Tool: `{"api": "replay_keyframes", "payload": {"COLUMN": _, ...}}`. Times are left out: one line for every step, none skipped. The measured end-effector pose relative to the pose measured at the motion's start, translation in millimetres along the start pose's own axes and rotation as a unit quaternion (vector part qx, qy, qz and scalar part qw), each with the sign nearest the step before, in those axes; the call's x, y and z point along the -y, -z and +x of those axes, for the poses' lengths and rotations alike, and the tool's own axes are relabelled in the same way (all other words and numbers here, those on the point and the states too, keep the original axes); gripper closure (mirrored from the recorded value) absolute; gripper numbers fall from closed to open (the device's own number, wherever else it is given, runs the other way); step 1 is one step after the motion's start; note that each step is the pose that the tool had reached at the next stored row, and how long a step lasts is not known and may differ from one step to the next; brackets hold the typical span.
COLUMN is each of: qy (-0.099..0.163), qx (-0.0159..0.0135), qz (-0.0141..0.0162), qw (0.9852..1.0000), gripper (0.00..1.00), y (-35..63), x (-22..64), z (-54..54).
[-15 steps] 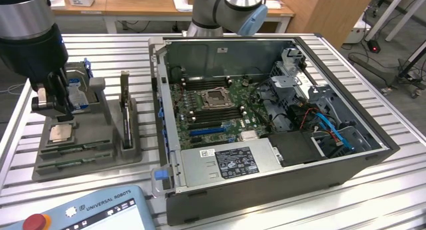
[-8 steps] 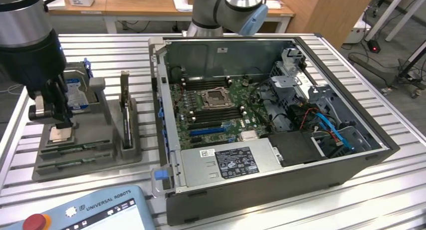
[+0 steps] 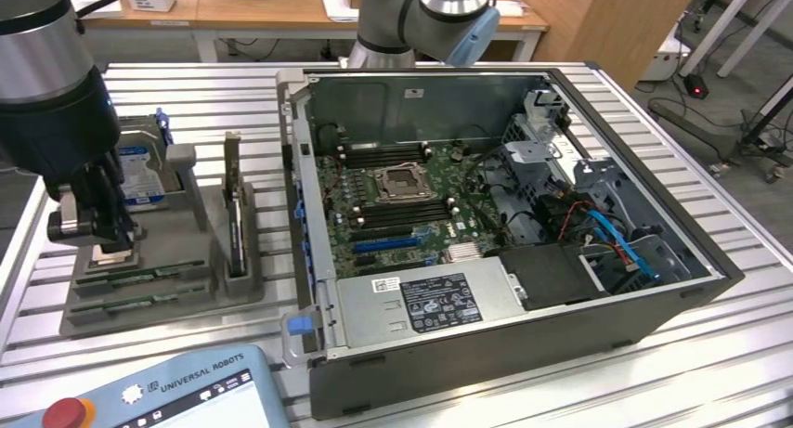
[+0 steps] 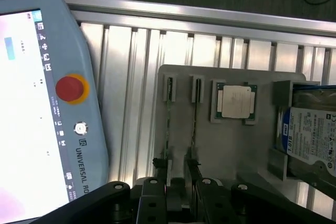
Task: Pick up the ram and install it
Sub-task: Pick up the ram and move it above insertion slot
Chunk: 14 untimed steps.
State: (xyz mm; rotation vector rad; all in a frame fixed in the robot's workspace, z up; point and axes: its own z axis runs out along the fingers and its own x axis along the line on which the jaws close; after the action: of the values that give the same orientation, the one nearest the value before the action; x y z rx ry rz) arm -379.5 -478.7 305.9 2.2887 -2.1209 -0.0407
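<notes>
Two ram sticks (image 3: 139, 276) (image 3: 124, 304) lie in the slots of a grey fixture (image 3: 186, 307) on the exterior view's left. The wrist view shows them edge-on as thin green strips (image 4: 167, 124) (image 4: 195, 124) in parallel grooves. My gripper (image 3: 110, 252) hangs over the fixture, well above the sticks. Its black fingertips (image 4: 160, 163) stand apart, and the grey fixture (image 4: 231, 145) shows between them. The gripper (image 4: 177, 167) is open and holds nothing. One fingertip sits over each stick's line.
The open computer case (image 3: 496, 214) stands on the exterior view's right, with the motherboard's memory slots (image 3: 384, 154) exposed. The fixture also carries a silver processor chip (image 4: 234, 101), a hard drive (image 4: 312, 135) and an upright card (image 3: 232, 205). A teach pendant (image 3: 162, 395) lies beside the fixture.
</notes>
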Motion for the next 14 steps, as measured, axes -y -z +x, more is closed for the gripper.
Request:
{"api": "replay_keyframes", "payload": {"qy": 0.0, "qx": 0.0, "qz": 0.0, "qw": 1.0, "gripper": 0.71, "y": -0.1, "x": -0.1, "z": 0.8}}
{"api": "replay_keyframes", "payload": {"qy": 0.0, "qx": 0.0, "qz": 0.0, "qw": 1.0, "gripper": 0.71, "y": -0.4, "x": -0.1, "z": 1.5}}
{"api": "replay_keyframes", "payload": {"qy": 0.0, "qx": 0.0001, "qz": 0.0001, "qw": 1.0, "gripper": 0.71, "y": -0.9, "x": -0.1, "z": 1.9}}
{"api": "replay_keyframes", "payload": {"qy": 0.0, "qx": 0.0001, "qz": 0.0001, "qw": 1.0, "gripper": 0.71, "y": -1.5, "x": -0.1, "z": 2.3}}
{"api": "replay_keyframes", "payload": {"qy": 0.0, "qx": 0.0, "qz": 0.0001, "qw": 1.0, "gripper": 0.71, "y": -2.1, "x": -0.1, "z": 2.6}}
{"api": "replay_keyframes", "payload": {"qy": 0.0, "qx": 0.0, "qz": 0.0, "qw": 1.0, "gripper": 0.71, "y": -2.8, "x": -0.2, "z": 2.9}}
{"api": "replay_keyframes", "payload": {"qy": 0.0, "qx": 0.0, "qz": 0.0, "qw": 1.0, "gripper": 0.71, "y": -3.8, "x": -0.1, "z": 3.2}}
{"api": "replay_keyframes", "payload": {"qy": 0.0, "qx": 0.0, "qz": 0.0, "qw": 1.0, "gripper": 0.71, "y": -4.8, "x": -0.1, "z": 3.4}}
{"api": "replay_keyframes", "payload": {"qy": 0.0, "qx": 0.0, "qz": -0.0001, "qw": 1.0, "gripper": 0.71, "y": -5.8, "x": -0.1, "z": 3.5}}
{"api": "replay_keyframes", "payload": {"qy": 0.0, "qx": 0.0, "qz": 0.0, "qw": 1.0, "gripper": 0.71, "y": -6.9, "x": -0.1, "z": 3.7}}
{"api": "replay_keyframes", "payload": {"qy": 0.0, "qx": 0.0, "qz": -0.0001, "qw": 1.0, "gripper": 0.71, "y": -7.8, "x": 0.0, "z": 3.9}}
{"api": "replay_keyframes", "payload": {"qy": 0.0, "qx": 0.0, "qz": 0.0, "qw": 1.0, "gripper": 0.71, "y": -8.5, "x": 0.0, "z": 4.0}}
{"api": "replay_keyframes", "payload": {"qy": 0.0, "qx": -0.0001, "qz": -0.0001, "qw": 1.0, "gripper": 0.71, "y": -8.8, "x": 0.0, "z": 4.1}}
{"api": "replay_keyframes", "payload": {"qy": 0.0, "qx": -0.0001, "qz": -0.0001, "qw": 1.0, "gripper": 0.71, "y": -8.8, "x": 0.0, "z": 4.1}}
